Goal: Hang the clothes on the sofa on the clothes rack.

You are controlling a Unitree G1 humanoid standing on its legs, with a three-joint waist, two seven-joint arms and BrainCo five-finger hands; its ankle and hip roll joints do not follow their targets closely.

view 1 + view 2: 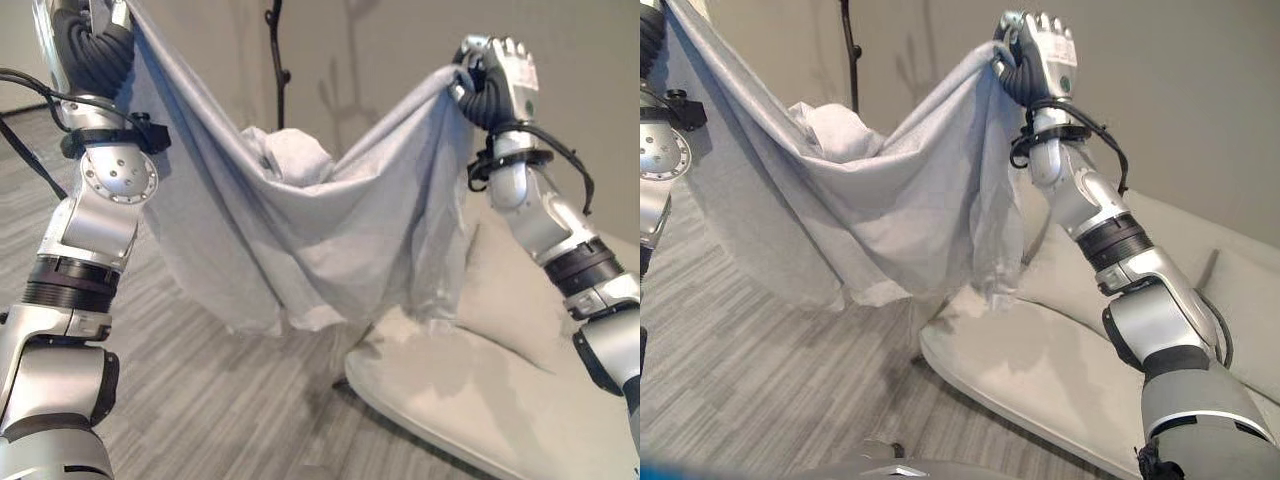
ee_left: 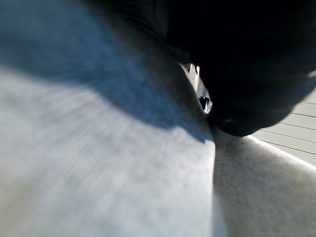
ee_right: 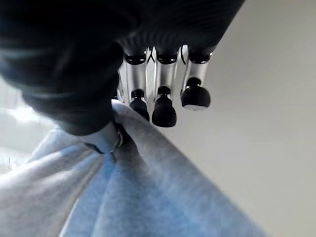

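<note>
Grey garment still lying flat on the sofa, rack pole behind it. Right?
Not flat on the sofa: the eye views show the grey garment lifted and stretched between both raised arms, the right robot hand gripping one corner. The rack pole does stand behind it.

Pale grey garment stretched across upper frame, sagging at centre, above light sofa lower right, dark rack pole behind

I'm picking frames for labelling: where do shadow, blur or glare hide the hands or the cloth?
Left wrist view: dark shadow covers the left hand, the grey garment is smeared out of focus. Right wrist view: the right hand has sharp fingertips, the cover is near black. Eye views: evenly lit, with no glare on the sofa.
</note>
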